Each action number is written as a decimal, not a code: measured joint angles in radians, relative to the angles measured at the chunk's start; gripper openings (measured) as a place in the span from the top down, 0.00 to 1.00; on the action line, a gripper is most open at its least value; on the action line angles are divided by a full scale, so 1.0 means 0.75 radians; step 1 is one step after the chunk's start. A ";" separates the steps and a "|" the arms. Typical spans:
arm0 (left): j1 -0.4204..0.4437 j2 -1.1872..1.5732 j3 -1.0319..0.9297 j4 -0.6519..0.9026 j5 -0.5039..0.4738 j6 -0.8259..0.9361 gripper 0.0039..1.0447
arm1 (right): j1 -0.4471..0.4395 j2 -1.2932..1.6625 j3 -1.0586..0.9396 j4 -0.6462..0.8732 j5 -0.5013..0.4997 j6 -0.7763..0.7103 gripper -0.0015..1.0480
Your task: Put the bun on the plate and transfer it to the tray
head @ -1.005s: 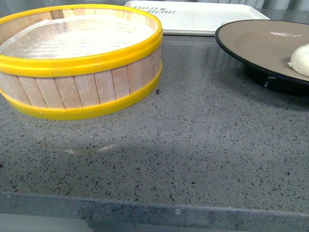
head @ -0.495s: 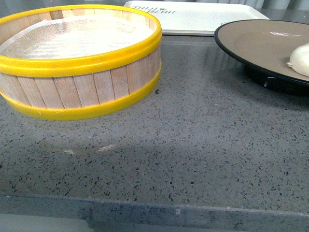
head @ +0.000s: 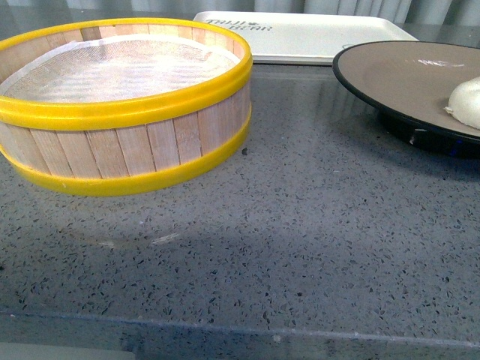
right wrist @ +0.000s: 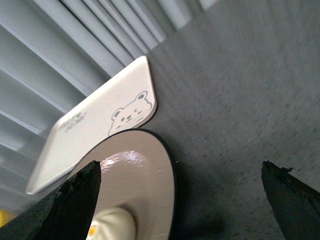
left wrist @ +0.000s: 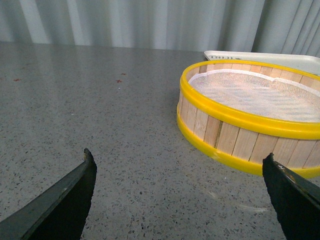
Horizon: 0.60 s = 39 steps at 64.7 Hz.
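Note:
The creamy-white bun (head: 466,101) lies on the brown-grey, black-rimmed plate (head: 397,67) at the right edge of the front view. Behind it the white tray (head: 300,34) lies flat. The right wrist view shows the bun (right wrist: 115,222) on the plate (right wrist: 145,170), with the bear-printed tray (right wrist: 95,135) just beyond. My right gripper (right wrist: 180,167) stands open above the plate's edge and the counter, holding nothing. My left gripper (left wrist: 178,156) is open over bare counter beside the steamer basket (left wrist: 250,115). Neither gripper shows in the front view.
A yellow-rimmed wooden steamer basket (head: 127,105) with a white cloth liner stands at the left, its liner bare. A corner of the tray (left wrist: 260,56) shows behind it. The speckled grey counter (head: 300,240) ends in a front edge near the bottom of the front view.
The whole scene sits slightly lower in the front view than a second ago. The bun, plate, tray and basket keep their places relative to each other.

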 joint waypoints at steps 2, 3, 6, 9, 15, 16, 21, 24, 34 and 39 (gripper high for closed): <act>0.000 0.000 0.000 0.000 0.000 0.000 0.06 | 0.000 0.031 0.015 -0.015 -0.032 0.080 0.09; 0.000 0.000 0.000 0.000 0.000 0.000 0.06 | 0.000 0.040 0.019 -0.021 -0.040 0.094 0.09; 0.000 0.000 0.000 0.000 0.000 0.000 0.06 | 0.006 0.076 0.030 -0.034 -0.064 0.208 0.09; 0.000 0.000 0.000 0.000 0.000 0.000 0.06 | 0.013 0.112 0.034 -0.034 -0.087 0.311 0.09; 0.000 0.000 0.000 0.000 0.000 0.000 0.06 | 0.020 0.190 0.035 -0.022 -0.128 0.464 0.09; 0.000 0.000 0.000 0.000 0.000 0.000 0.06 | 0.021 0.200 0.035 -0.014 -0.137 0.479 0.09; 0.000 0.000 0.000 0.000 0.000 0.000 0.06 | 0.034 0.234 0.035 0.027 -0.160 0.557 0.09; 0.000 0.000 0.000 0.000 0.000 0.000 0.06 | 0.055 0.243 0.034 0.044 -0.160 0.603 0.09; 0.000 0.000 0.000 0.000 0.000 0.000 0.06 | 0.142 0.246 -0.013 0.098 -0.161 0.697 0.09; 0.000 0.000 0.000 0.000 0.000 0.000 0.06 | 0.147 0.259 -0.020 0.109 -0.166 0.712 0.09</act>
